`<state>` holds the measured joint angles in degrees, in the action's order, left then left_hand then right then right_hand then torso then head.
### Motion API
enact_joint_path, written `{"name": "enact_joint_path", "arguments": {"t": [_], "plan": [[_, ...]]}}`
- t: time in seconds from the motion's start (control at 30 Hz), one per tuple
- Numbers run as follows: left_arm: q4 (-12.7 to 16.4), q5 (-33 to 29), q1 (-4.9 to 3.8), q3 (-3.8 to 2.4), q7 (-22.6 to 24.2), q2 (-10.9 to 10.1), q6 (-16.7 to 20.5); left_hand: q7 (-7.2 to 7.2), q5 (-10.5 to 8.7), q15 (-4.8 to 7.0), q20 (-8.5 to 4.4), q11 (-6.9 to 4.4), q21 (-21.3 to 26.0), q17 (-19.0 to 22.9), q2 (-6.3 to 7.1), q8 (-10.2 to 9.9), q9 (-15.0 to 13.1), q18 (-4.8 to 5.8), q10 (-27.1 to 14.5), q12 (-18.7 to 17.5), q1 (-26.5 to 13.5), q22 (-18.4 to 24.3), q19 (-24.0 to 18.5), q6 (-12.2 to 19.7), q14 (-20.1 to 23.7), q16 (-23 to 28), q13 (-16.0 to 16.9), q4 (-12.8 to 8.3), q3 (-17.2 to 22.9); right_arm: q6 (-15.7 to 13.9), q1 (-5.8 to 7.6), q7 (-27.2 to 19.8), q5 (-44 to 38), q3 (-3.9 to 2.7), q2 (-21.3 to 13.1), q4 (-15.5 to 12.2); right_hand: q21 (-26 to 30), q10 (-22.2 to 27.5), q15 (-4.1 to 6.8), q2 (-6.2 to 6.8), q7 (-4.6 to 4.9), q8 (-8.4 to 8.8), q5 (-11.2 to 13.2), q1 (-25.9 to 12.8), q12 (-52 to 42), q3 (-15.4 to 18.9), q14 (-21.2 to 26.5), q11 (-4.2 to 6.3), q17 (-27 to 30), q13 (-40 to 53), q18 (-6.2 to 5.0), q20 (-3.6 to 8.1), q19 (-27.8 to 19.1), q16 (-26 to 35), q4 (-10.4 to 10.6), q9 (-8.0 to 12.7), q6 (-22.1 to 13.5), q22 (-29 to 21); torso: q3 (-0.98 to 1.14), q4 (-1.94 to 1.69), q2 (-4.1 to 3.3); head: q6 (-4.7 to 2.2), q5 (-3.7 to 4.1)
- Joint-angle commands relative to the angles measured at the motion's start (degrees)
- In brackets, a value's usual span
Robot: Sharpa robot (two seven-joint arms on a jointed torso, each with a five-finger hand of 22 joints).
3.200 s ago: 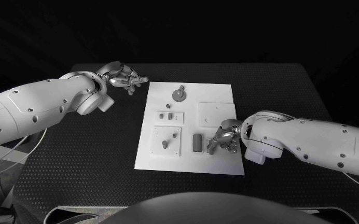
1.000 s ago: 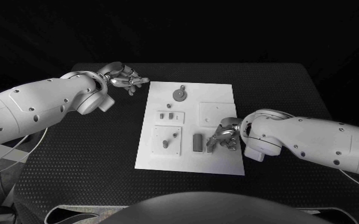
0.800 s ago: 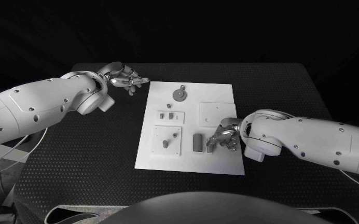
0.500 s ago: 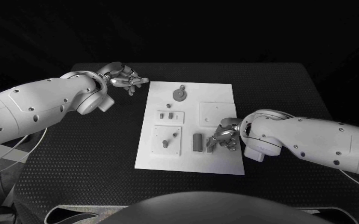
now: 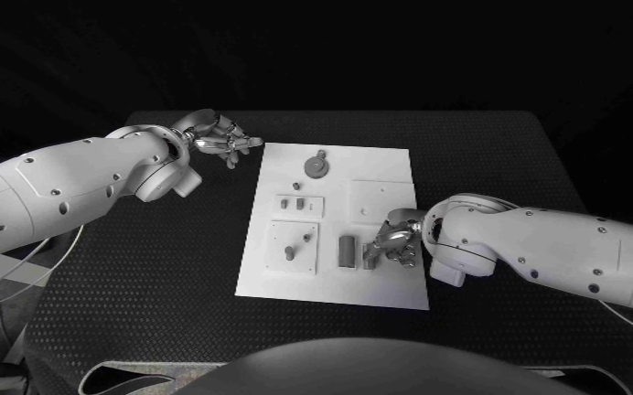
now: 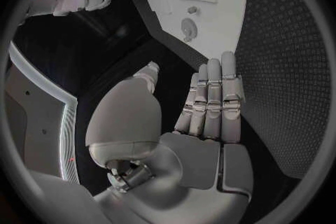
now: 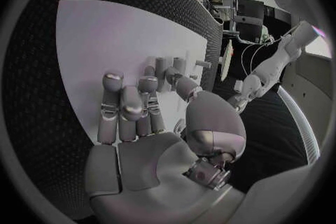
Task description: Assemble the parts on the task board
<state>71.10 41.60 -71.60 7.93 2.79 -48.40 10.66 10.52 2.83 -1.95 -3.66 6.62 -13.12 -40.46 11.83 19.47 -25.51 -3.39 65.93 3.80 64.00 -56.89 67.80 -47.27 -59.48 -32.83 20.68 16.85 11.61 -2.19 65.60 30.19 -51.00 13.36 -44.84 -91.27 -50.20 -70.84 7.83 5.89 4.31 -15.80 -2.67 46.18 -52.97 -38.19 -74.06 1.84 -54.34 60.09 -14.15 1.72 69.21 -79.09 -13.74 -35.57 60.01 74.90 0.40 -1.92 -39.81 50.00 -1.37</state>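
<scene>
- Task board lies mid-table, grey parts on it: round piece at far end, block near the front.
- Right hand sits over board's right edge beside the block, fingers curled; whether it holds anything, cannot tell.
- Left hand off the board's far-left corner, fingers straight, holding nothing.

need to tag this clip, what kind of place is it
Most likely a robotics lab test bench. A black table carries only a white task board with small grey parts, worked by two white arms; the right robot hand is over the board, the left robot hand beside it.
</scene>
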Motion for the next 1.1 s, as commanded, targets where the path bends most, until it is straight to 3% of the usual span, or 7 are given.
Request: {"name": "enact_joint_path", "arguments": {"t": [0.03,0.33,0.67,0.93,1.1], "plan": [[0.1,0.3,-0.06,-0.02,0.2,0.0,-0.7,-0.21,-0.01,0.06,-0.03,0.01,0.4,-0.1,-0.41,-0.1,0.1,-3.66,0.0,0.2,0.0,0.1,0.4,0.0,-0.3,0.3,-0.1,0.0,-0.5,0.5,-0.05,-1.8,-0.1,-0.05,0.1,-0.4,0.3,0.4,0.01,0.88,0.25,-0.01,-0.1,-0.1,0.2,0.3,0.1,0.01,0.1,-0.1,-0.85,0.27,0.0,0.3,0.0,0.0,-0.1,0.5,0.00,0.00,0.00,0.00,-0.04],[0.1,0.3,-0.06,-0.02,0.2,0.1,-0.8,-0.21,-0.01,0.06,-0.03,0.01,0.4,-0.1,-0.43,-0.1,0.1,-3.66,0.0,0.2,0.0,0.1,0.4,0.0,-0.3,0.3,-0.1,0.0,-0.5,0.5,-0.05,-1.9,-0.1,-0.05,0.1,-0.5,0.5,0.4,0.02,2.23,0.24,-0.02,-0.1,-0.6,0.2,0.3,0.1,0.02,0.1,-0.2,-0.85,0.25,0.1,0.4,1.0,0.0,-0.1,0.5,0.00,0.04,0.00,0.00,-0.07],[0.1,0.4,-0.06,-0.02,0.1,0.1,-0.8,-0.21,-0.01,0.06,-0.03,0.01,0.4,-0.1,-0.45,-0.1,0.1,-3.66,0.0,0.2,0.0,0.1,0.4,0.0,-0.3,0.4,-0.1,0.0,-0.6,0.1,-0.06,-2.1,-0.1,-0.05,-0.2,-0.4,0.7,0.4,0.06,4.45,0.22,-0.04,-0.1,-1.6,0.1,-0.5,0.1,0.04,0.2,-0.3,-0.85,0.35,0.3,0.4,4.7,0.0,-0.2,0.5,0.00,0.01,0.01,0.00,-0.02],[0.1,0.4,-0.06,-0.02,0.0,0.0,-0.9,-0.21,-0.01,0.06,-0.03,0.01,0.4,-0.1,-0.48,-0.1,0.1,-3.66,0.0,0.2,0.1,0.1,0.4,0.0,-0.3,0.4,-0.1,0.0,-0.6,2.2,-0.05,-3.1,-1.9,-0.05,-1.4,-1.5,0.6,0.4,0.10,4.88,0.16,-0.14,-0.1,-0.9,0.0,-0.7,0.0,0.09,0.1,-0.3,-0.85,0.47,0.3,0.3,4.6,-0.1,-0.1,0.6,-0.01,0.02,0.03,0.00,-0.02],[0.1,0.4,-0.06,-0.02,0.0,0.0,-1.0,-0.21,-0.01,0.06,-0.03,0.01,0.4,-0.1,-0.50,-0.1,0.1,-3.66,0.0,0.2,0.1,0.1,0.4,0.0,-0.3,0.4,-0.1,0.0,-0.6,4.1,-0.05,-3.5,-4.8,-0.06,-2.5,-2.9,0.5,0.2,0.19,6.16,0.01,-0.50,-0.1,0.2,-0.1,-0.9,-0.1,0.23,0.1,-0.2,-0.85,0.54,0.5,0.2,4.3,-0.3,0.4,0.7,0.01,0.04,0.02,0.00,0.02]]}}
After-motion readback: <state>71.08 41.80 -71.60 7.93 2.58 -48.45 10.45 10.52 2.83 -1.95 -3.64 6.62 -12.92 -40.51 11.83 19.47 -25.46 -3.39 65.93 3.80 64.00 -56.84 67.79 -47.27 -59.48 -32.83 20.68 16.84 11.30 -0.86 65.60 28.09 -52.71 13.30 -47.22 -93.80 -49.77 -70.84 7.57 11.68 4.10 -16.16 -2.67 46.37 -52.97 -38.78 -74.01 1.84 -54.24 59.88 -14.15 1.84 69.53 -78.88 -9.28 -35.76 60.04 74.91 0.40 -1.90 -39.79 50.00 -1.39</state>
